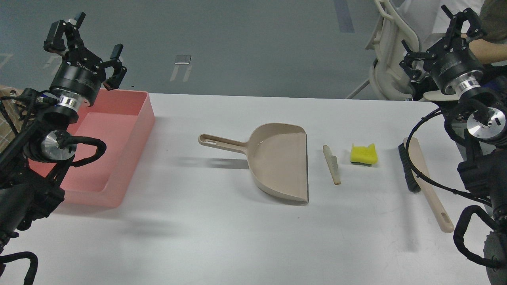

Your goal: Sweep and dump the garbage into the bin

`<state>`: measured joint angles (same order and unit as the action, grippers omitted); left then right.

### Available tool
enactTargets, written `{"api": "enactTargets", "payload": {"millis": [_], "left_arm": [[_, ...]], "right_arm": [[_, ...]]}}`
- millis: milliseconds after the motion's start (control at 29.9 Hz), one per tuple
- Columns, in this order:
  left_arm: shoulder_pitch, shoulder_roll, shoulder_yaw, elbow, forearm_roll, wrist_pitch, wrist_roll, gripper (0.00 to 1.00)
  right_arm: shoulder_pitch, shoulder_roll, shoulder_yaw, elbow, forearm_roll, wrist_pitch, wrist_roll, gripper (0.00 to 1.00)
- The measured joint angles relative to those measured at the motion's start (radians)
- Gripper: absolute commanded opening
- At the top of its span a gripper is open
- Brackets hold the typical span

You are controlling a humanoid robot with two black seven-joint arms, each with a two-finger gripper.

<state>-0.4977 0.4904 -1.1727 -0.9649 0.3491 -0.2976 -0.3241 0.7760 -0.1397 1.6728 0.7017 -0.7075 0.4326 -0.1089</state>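
The garbage lies right of centre on the white table (222, 237): a yellow notched sponge block (363, 154) and a thin pale wedge (332, 164). The wedge lies just right of the mouth of a beige dustpan (280, 164), whose handle points left. A beige brush (422, 178) with black bristles lies further right. The pink bin (119, 150) stands at the table's left. My left gripper (85, 37) is open and empty, raised above the bin's far edge. My right gripper (437, 33) is open and empty, raised at the far right, above and behind the brush.
A white chair (390, 59) and a seated person (489, 43) are behind the table's far right corner, close to my right gripper. The table's far edge runs behind the dustpan.
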Motion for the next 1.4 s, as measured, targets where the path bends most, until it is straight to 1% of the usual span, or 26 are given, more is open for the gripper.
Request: {"api": "enactTargets", "payload": {"millis": [569, 937, 1070, 1271, 1405], "left_arm": [[0.0, -0.005, -0.001, -0.001, -0.01, 0.003, -0.001, 0.98], [0.011, -0.001, 0.001, -0.023, -0.007, -0.013, -0.001, 0.98], [0.046, 0.012, 0.002, -0.096, -0.009, -0.006, -0.001, 0.98], [0.183, 0.088, 0.003, -0.255, -0.007, -0.003, -0.006, 0.97], [0.307, 0.127, 0.003, -0.397, 0.002, 0.003, -0.007, 0.97]], "right_arm": [[-0.021, 0.0, -0.001, 0.02, 0.0, 0.002, 0.0, 1.0], [-0.046, 0.0, -0.006, 0.055, 0.0, 0.001, 0.0, 1.0], [-0.063, 0.0, -0.006, 0.068, -0.001, 0.0, 0.0, 1.0], [-0.102, -0.024, -0.001, 0.088, -0.001, 0.0, 0.0, 1.0], [-0.132, -0.031, 0.001, 0.113, 0.0, 0.0, 0.0, 1.0]]}}
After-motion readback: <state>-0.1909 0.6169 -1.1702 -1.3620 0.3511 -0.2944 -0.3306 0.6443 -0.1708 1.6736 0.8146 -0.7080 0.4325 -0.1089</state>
